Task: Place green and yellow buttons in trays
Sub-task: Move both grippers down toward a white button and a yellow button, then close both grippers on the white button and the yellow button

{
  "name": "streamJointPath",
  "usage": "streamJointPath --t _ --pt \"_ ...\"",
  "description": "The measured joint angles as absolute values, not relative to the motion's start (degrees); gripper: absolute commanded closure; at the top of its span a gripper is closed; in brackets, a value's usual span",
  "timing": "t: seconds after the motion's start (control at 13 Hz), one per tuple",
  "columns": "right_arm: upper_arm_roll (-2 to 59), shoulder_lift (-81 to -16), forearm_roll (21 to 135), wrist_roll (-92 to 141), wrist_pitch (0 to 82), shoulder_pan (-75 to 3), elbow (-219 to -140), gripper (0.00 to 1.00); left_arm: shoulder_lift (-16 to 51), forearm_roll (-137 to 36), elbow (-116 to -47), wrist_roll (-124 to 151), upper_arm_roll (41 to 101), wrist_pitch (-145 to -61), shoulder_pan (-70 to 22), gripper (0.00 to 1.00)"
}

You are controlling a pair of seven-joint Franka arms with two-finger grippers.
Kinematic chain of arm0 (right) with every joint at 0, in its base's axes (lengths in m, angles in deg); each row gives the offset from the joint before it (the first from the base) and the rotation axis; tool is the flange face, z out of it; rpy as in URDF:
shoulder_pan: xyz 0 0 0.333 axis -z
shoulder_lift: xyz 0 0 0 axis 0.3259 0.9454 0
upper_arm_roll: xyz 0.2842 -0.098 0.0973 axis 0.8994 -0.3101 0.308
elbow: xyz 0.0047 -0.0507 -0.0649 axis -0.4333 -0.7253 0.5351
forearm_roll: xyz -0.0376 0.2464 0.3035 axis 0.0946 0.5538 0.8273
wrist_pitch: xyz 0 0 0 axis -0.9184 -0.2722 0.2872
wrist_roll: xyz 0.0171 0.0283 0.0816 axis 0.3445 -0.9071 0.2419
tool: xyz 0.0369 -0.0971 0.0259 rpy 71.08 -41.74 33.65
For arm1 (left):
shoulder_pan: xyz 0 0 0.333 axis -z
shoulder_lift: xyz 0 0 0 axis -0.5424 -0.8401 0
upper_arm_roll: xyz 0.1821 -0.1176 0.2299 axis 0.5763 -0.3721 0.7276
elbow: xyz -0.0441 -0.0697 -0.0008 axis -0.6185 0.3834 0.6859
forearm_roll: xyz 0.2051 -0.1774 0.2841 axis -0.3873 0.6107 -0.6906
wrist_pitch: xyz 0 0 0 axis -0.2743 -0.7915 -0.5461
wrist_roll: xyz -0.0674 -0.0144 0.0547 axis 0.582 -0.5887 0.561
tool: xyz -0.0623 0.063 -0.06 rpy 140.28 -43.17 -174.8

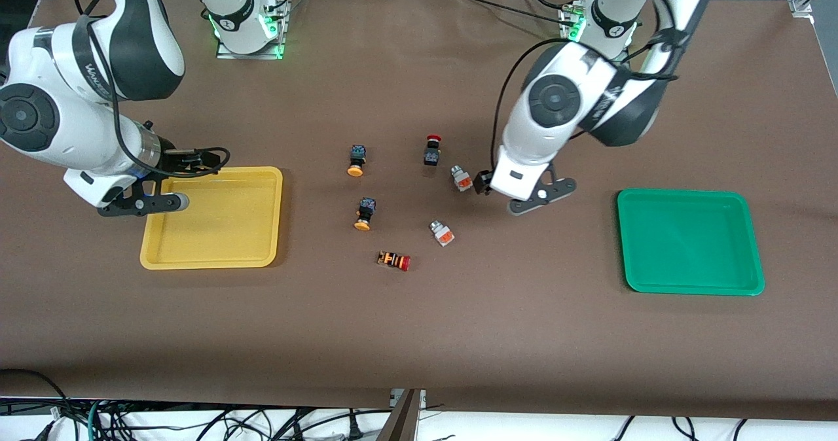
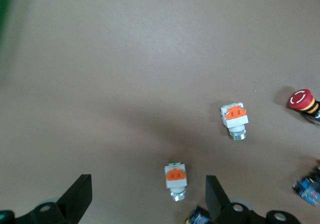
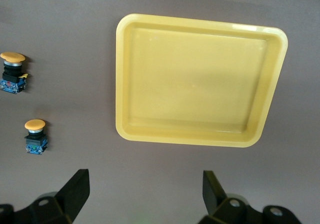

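The yellow tray [image 1: 213, 258] lies toward the right arm's end, the green tray [image 1: 691, 287] toward the left arm's end. Between them lie two black buttons with yellow-orange caps [image 1: 356, 161] [image 1: 364, 214] and two silver-white buttons with orange faces [image 1: 461, 178] [image 1: 442, 233]. My left gripper [image 1: 488, 184] hangs open high over the table; the silver-white button [image 2: 176, 179] lies well below its fingers, closer to one. My right gripper [image 3: 145, 189] is open and empty over bare table, by the yellow tray's [image 3: 200, 139] edge farther from the front camera.
A black button with a red cap [image 1: 432, 150] stands below the left gripper. An orange-striped button with a red cap [image 1: 394, 260] lies nearer the front camera. Brown cloth covers the table [image 1: 419, 336].
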State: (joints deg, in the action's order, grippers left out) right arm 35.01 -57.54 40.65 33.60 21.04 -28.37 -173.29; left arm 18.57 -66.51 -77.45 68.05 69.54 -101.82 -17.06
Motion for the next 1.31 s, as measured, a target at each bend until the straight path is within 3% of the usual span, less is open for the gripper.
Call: streamJointPath --t 0.46,0.85,1.08,1.16,1.23,1.31 --pt "36.45 -57.38 43.18 35.51 33.57 -29.03 -183.56 0.00 9.83 -69.84 -77.57 72.99 69.58 -107.00 -13.31 0.00" --pt "38.27 -57.28 43.21 44.06 40.26 -33.65 -189.92 0.00 6.40 -69.84 -77.92 73.42 69.60 -108.46 -11.70 0.00" --pt "40.06 -57.12 43.21 49.02 45.76 -35.39 -194.15 0.00 3.94 -69.84 -80.31 73.43 69.61 -113.80 -11.23 0.00" --pt "41.13 -56.87 43.21 49.93 47.83 -35.60 -195.64 0.00 3.56 -69.84 -81.72 73.43 69.62 -115.98 -11.16 0.11" --pt "42.29 -56.53 43.22 51.24 49.91 -35.69 -197.09 0.00 3.39 -69.84 -83.06 73.43 69.61 -117.90 -11.13 0.42" --pt "43.49 -56.10 43.22 53.25 51.76 -35.73 -198.30 0.00 3.32 -69.84 -83.93 73.43 69.62 -119.03 -11.12 0.62"
